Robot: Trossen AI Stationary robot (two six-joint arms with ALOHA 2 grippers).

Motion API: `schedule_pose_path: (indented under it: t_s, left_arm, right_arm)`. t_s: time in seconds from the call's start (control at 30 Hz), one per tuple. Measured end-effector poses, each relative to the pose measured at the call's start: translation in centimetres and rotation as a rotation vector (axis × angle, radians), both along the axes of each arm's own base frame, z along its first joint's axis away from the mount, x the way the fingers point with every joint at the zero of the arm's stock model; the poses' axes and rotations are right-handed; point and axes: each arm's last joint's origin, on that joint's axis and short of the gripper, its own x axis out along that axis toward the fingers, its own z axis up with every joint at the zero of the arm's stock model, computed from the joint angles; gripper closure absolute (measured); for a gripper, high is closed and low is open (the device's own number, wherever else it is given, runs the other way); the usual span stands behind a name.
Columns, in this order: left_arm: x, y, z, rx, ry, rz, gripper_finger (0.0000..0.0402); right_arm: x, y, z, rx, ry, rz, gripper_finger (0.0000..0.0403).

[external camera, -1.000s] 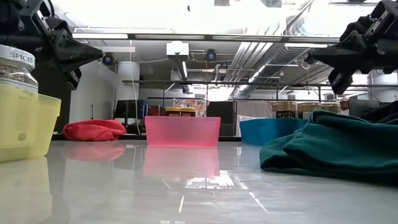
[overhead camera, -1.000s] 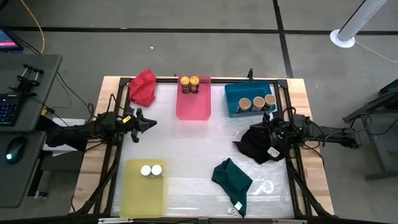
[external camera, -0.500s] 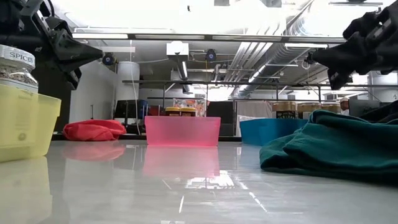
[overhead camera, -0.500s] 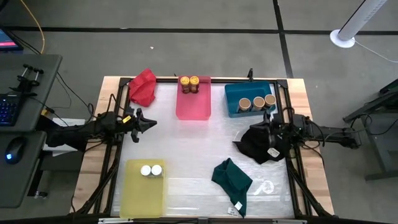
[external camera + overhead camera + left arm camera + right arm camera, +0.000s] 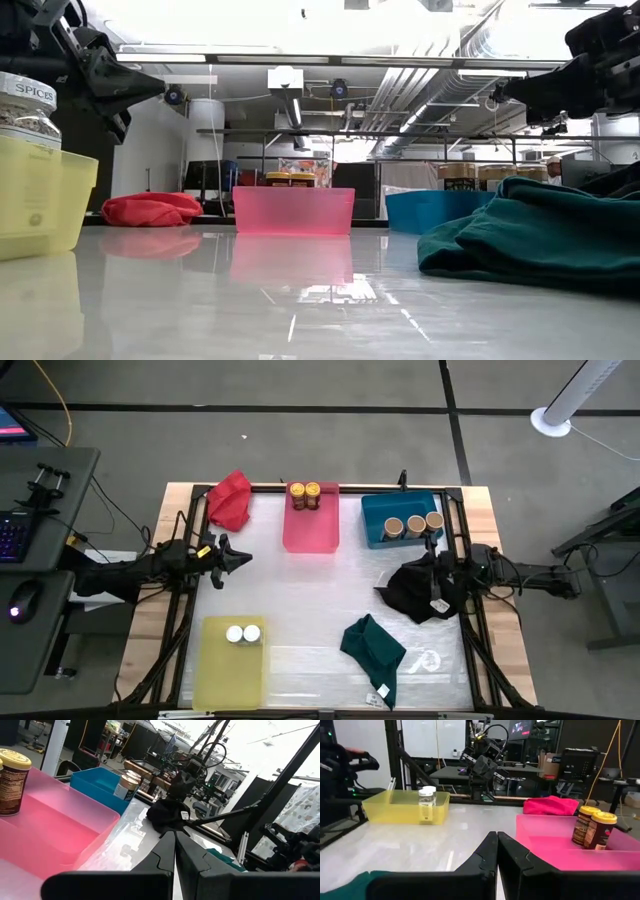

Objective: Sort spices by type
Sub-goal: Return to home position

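Observation:
All the spice jars stand in trays. Two yellow-lidded jars [image 5: 305, 494] are at the far end of the pink tray [image 5: 312, 530]. Three tan-lidded jars [image 5: 412, 524] are in the blue tray [image 5: 385, 510], and two white-lidded jars [image 5: 242, 633] are in the yellow tray [image 5: 232, 665]. My left gripper [image 5: 243, 558] hangs shut above the table's left side, between the pink and yellow trays. My right gripper [image 5: 497, 840] is shut too. It hovers high over the black cloth [image 5: 425, 600] at the table's right side, and its tips [image 5: 500, 95] point toward the middle.
A red cloth [image 5: 230, 500] lies at the far left corner and a teal cloth [image 5: 372, 650] near the near edge, right of centre. Bare tabletop lies between the trays in the middle. A dark frame runs along the table's edges.
My right gripper has turned in place, staying shut. The left arm, the jars and the cloths have kept still.

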Motion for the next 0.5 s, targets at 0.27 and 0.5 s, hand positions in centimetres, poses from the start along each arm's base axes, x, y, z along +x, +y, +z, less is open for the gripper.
schedule_pose_path:
  t_s: [0.27, 0.5]
  left_arm:
    - [0.00, 0.00, 0.00, 0.000, 0.000, 0.000, 0.0401]
    - [0.01, 0.00, -0.01, 0.000, 0.001, 0.000, 0.0401]
  right_arm:
    - [0.00, 0.02, 0.01, 0.133, -0.002, 0.007, 0.0402]
    - [0.00, 0.02, 0.01, 0.201, -0.003, 0.008, 0.0402]
